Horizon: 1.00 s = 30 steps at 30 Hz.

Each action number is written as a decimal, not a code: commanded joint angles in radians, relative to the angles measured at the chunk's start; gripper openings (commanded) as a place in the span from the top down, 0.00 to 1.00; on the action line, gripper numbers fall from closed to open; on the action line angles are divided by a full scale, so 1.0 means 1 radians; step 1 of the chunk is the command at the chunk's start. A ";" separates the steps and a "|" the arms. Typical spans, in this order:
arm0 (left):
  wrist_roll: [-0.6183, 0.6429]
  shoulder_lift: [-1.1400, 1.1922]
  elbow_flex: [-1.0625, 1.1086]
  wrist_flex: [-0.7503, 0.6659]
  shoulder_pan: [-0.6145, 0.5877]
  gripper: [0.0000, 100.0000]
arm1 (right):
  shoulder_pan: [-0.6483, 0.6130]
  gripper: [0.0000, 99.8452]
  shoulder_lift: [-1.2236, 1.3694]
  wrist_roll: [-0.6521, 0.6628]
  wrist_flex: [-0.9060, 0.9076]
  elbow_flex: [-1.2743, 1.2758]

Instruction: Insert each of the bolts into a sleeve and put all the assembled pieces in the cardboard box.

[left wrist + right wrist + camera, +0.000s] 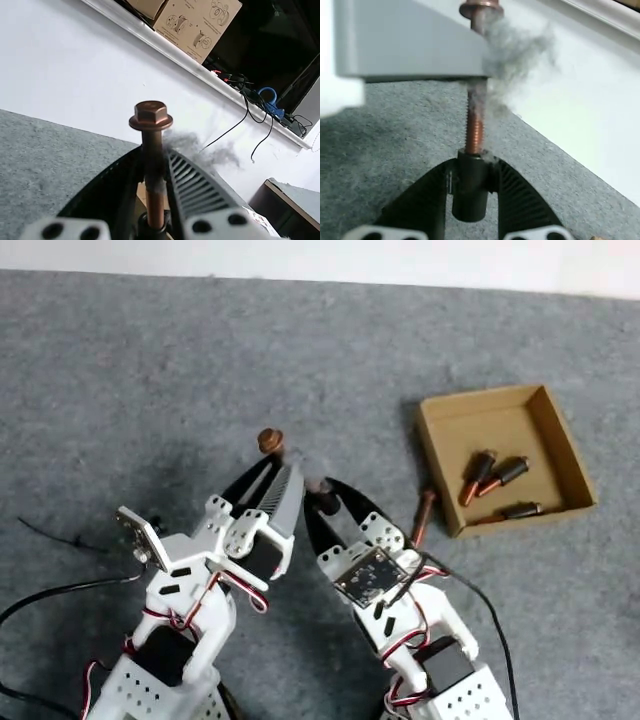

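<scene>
My left gripper (281,464) is shut on a copper bolt (270,440), hex head away from the arm. In the left wrist view the bolt (151,140) stands upright between the fingers (192,187). Just right of it, my right gripper (324,497) is shut on a black sleeve (322,504). The right wrist view shows the sleeve (470,187) clamped in my right gripper (470,172), with the bolt's (475,127) threaded tip touching its open end. The cardboard box (436,455) lies at the right and holds three assembled pieces (478,476).
A loose copper bolt (423,517) lies on the grey carpet just outside the box's left wall. Grey fluff (512,47) clings around the held bolt. A thin black cable (55,538) trails at the left edge. Open carpet stretches beyond the grippers.
</scene>
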 commanded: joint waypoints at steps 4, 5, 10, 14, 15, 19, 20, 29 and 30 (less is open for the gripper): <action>-0.005 0.001 0.021 0.006 0.016 0.99 | -0.013 1.00 -0.018 0.003 -0.016 0.124; -0.003 0.001 0.021 0.006 0.016 0.99 | -0.013 1.00 -0.018 0.003 -0.016 0.124; -0.003 0.001 0.021 0.006 0.018 0.99 | -0.013 1.00 -0.018 0.003 -0.016 0.124; -0.003 0.001 0.019 0.006 0.028 0.99 | -0.012 1.00 -0.018 0.005 -0.016 0.124; -0.003 0.001 0.018 0.006 0.028 0.99 | -0.012 1.00 -0.018 0.005 -0.016 0.124; -0.003 0.001 0.013 0.006 0.027 0.99 | -0.012 1.00 -0.018 0.003 -0.016 0.124; -0.003 0.001 0.008 0.006 0.027 0.99 | -0.012 1.00 -0.018 0.003 -0.016 0.124; 0.000 0.349 -0.130 0.005 0.027 0.99 | 0.015 1.00 -0.018 0.002 -0.018 0.125; 0.000 0.390 -0.143 0.005 0.031 0.99 | 0.019 1.00 -0.018 0.002 -0.018 0.125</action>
